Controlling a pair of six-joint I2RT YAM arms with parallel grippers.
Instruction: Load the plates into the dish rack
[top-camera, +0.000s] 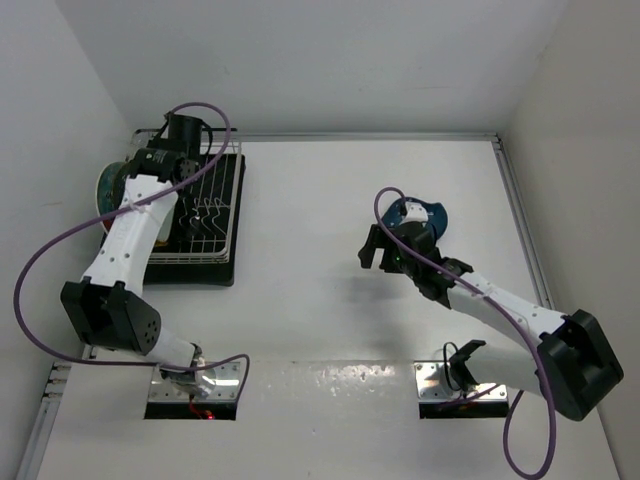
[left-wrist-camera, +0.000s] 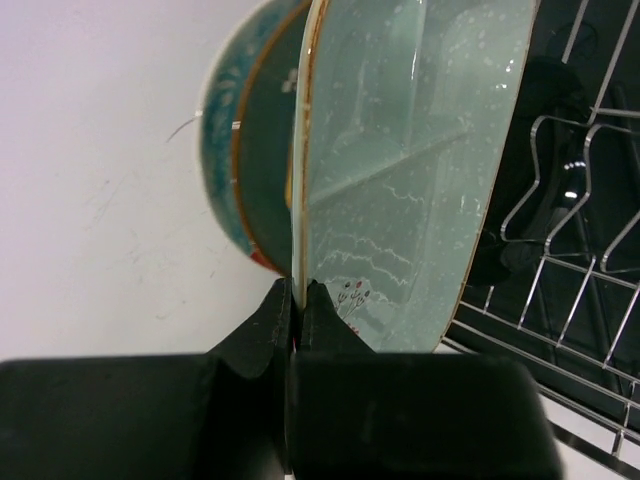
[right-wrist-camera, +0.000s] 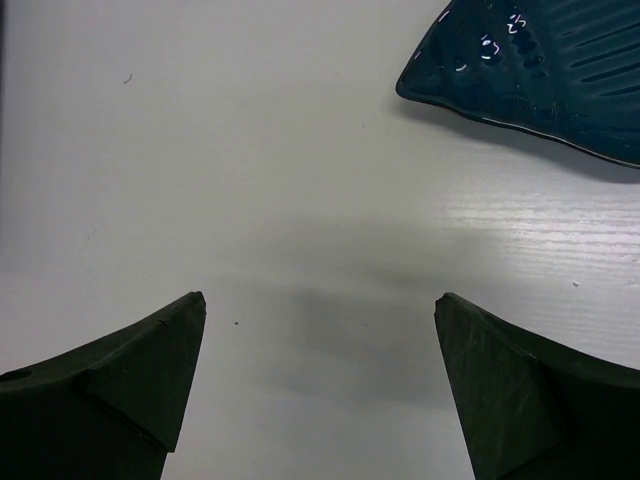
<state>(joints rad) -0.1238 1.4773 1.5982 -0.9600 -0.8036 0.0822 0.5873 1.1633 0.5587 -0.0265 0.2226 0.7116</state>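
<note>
Left pincer (left-wrist-camera: 298, 295) is pinched tight on the lower rim of the mint tray (left-wrist-camera: 400, 170). It holds the tray on edge, likely so that it can drop between the wires of the rack (left-wrist-camera: 580, 300) just to the pincer's right. Past the fingertips, behind the tray, a teal-rimmed plate (left-wrist-camera: 218, 140) stands upright too. Right pincer (right-wrist-camera: 320, 300) hangs spread wide over the table (right-wrist-camera: 250, 150). The blue leaf plate (right-wrist-camera: 540, 70) lies ahead and to its right, probably the next pickup.

Gloss against matt
The pale mint tray (left-wrist-camera: 410, 170) wears a glossy, speckled glaze; the dark blue leaf plate (right-wrist-camera: 540, 70) is glossy and ribbed. The dish rack (left-wrist-camera: 580, 120) is shiny metal wire. The bench (right-wrist-camera: 250, 150) looks matt white, the right end effector (right-wrist-camera: 320, 310) matt black.
</note>
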